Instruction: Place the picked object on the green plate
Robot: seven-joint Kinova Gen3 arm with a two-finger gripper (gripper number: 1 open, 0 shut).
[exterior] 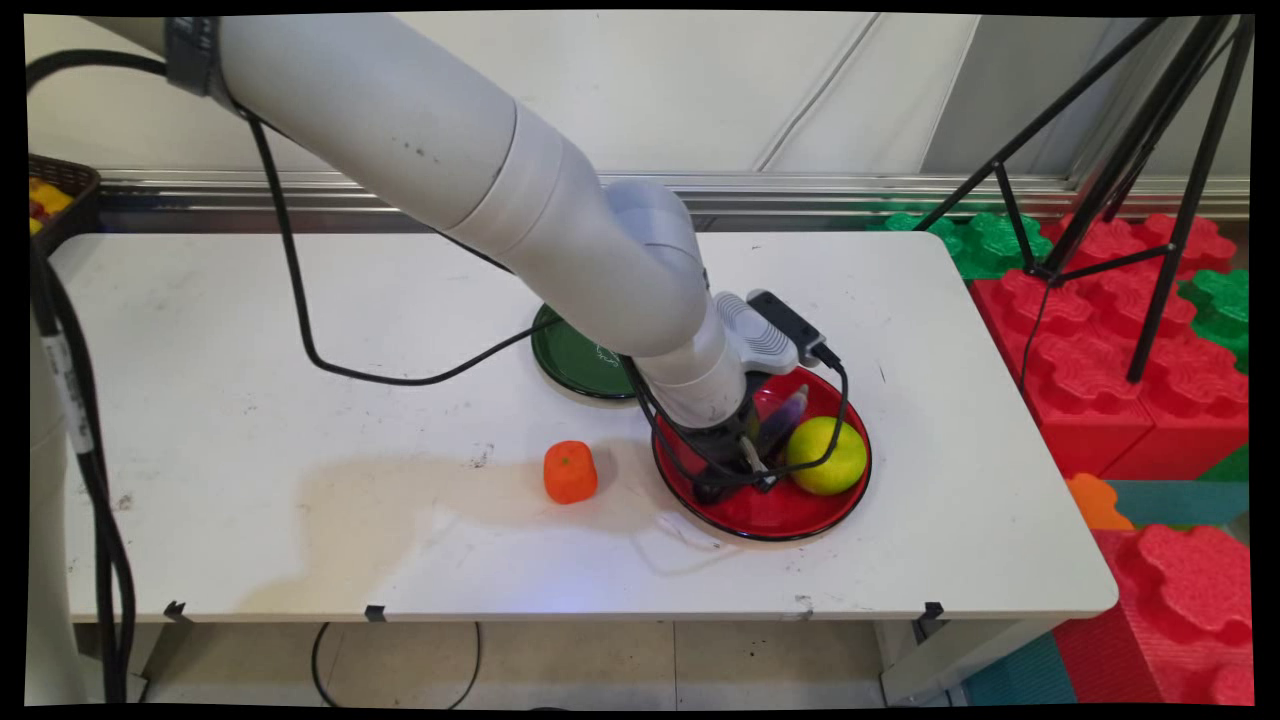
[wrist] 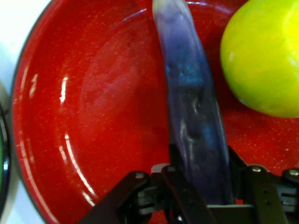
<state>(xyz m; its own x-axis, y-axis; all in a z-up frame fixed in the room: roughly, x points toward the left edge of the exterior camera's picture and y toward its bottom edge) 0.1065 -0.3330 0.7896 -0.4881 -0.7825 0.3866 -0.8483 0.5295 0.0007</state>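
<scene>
My gripper (exterior: 757, 452) is down inside the red plate (exterior: 770, 515), shut on a long purple eggplant (exterior: 783, 417). In the hand view the eggplant (wrist: 194, 116) runs up from between the fingers (wrist: 180, 186) across the red plate (wrist: 93, 116). A yellow-green lemon (exterior: 828, 455) lies in the same plate just right of the eggplant, and the lemon (wrist: 264, 56) fills the hand view's upper right. I cannot tell whether the eggplant rests on the plate or hangs just above it.
A dark green plate (exterior: 570, 360) sits behind and left of the red one, partly hidden by the arm. An orange persimmon-like fruit (exterior: 570, 471) stands on the table left of the red plate. A dark basket (exterior: 60, 195) is at the far left; a black tripod (exterior: 1130, 200) stands to the right.
</scene>
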